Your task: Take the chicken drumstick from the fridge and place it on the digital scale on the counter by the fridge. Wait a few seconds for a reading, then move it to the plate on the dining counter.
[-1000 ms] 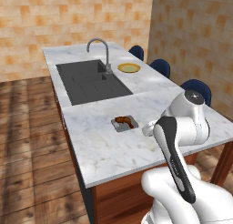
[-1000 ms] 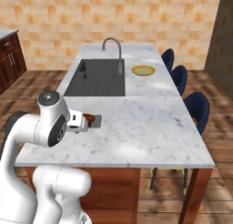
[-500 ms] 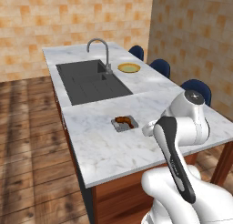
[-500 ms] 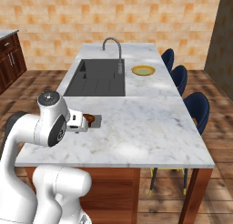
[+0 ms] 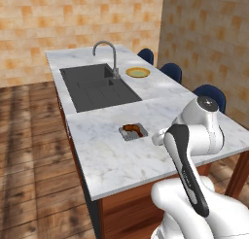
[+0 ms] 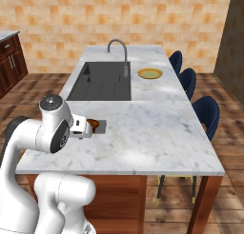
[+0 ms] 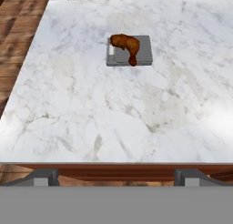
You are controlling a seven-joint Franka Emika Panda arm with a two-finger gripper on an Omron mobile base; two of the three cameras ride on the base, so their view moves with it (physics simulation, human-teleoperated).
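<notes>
The chicken drumstick (image 7: 126,44) (image 5: 131,128) (image 6: 94,125), orange-brown and glossy, lies on the digital scale (image 7: 143,55) (image 5: 139,135) (image 6: 101,127), a small grey slab on the marble dining counter (image 7: 91,109) (image 5: 107,155) (image 6: 152,138). My gripper (image 7: 117,177) is open, its two tips spread wide, and it holds nothing. It hangs back from the scale, over the counter's near edge. The yellow-rimmed plate (image 5: 137,72) (image 6: 150,74) sits far off beside the faucet. The fridge is out of view.
A dark sink basin (image 5: 97,87) (image 6: 102,81) with a curved faucet (image 5: 113,58) (image 6: 123,54) fills the counter's far half. Dark blue stools (image 5: 210,94) (image 6: 205,112) line its right side. Wood floor (image 5: 29,150) lies to the left.
</notes>
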